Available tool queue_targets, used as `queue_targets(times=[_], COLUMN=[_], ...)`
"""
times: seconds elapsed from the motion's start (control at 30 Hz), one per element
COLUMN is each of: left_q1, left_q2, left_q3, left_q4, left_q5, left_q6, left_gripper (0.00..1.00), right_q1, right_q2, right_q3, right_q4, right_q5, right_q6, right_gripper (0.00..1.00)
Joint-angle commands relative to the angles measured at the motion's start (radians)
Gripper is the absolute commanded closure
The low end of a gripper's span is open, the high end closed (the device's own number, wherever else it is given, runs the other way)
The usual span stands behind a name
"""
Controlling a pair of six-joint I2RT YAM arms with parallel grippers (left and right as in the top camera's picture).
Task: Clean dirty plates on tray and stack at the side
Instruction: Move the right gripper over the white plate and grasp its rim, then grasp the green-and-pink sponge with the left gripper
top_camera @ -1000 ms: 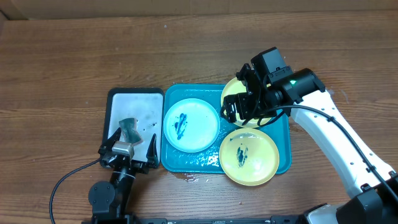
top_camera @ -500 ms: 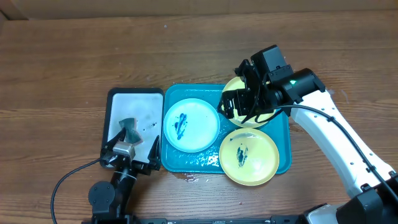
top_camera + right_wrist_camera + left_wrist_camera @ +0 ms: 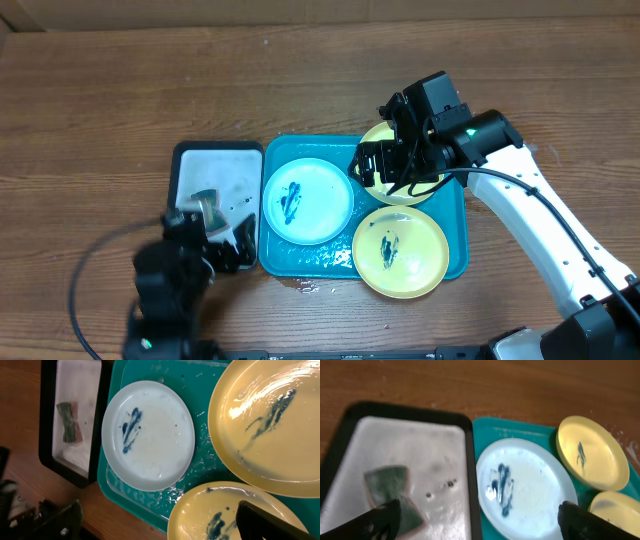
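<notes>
3 dirty plates [image 3: 307, 199] all flat in teal tray [image 3: 455, 215], centre frame, smears up, none cleaned yet. R gripper [image 3: 372, 168] fingers spread, hovering over upper-right yellow plate [image 3: 402, 192], prob. to steady it. L gripper [image 3: 215, 240] fingers spread, empty, over sponge [image 3: 207, 208] in black-rimmed tray [image 3: 217, 149], lower left, likely pickup first.

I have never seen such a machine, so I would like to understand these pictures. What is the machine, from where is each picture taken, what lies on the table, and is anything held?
These are two robot arms at a wooden table. One picture looks down from above; the other two come from small cameras on each arm's wrist, so the dark shapes at their lower corners are that arm's own fingers.

A teal tray carries three dirty plates with dark smears: a light blue plate and two yellow plates. Beside it, a black-rimmed white tray holds a green sponge.

The left pincer is over the sponge, the right pincer over the far yellow plate. Both are open and hold nothing.
</notes>
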Motion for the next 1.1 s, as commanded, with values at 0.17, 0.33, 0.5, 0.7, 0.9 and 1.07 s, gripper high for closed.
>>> queue_targets(times=[0.17, 0.33, 0.5, 0.7, 0.9, 1.07], left_q1=[0.006, 0.006, 0.006, 0.006, 0.005, 0.004], left_q2=[0.504, 0.684, 0.782, 0.801, 0.805, 0.834], left_q3=[0.674, 0.843, 0.851, 0.851, 0.848, 0.842], left_q4=[-0.401, -0.563, -0.606, -0.573, -0.565, -0.594], left_q5=[-0.147, -0.132, -0.111, -0.097, -0.095, -0.306], left_q6=[0.106, 0.111, 0.111, 0.089, 0.005, -0.272], left_gripper=[0.0, 0.0, 0.0, 0.0, 0.0, 0.0], right_q1=[0.005, 0.005, 0.058, 0.188, 0.28, 0.285], right_q2=[-0.014, -0.013, -0.013, -0.011, -0.007, 0.0], right_q3=[-0.062, -0.185, -0.335, -0.357, -0.357, -0.357], right_q4=[0.056, 0.126, 0.316, 0.417, 0.436, 0.41], right_q5=[0.026, 0.027, -0.062, -0.01, 0.123, 0.122], right_q6=[0.195, 0.307, 0.247, 0.287, 0.337, 0.342], right_gripper=[0.0, 0.0, 0.0, 0.0, 0.0, 0.01])
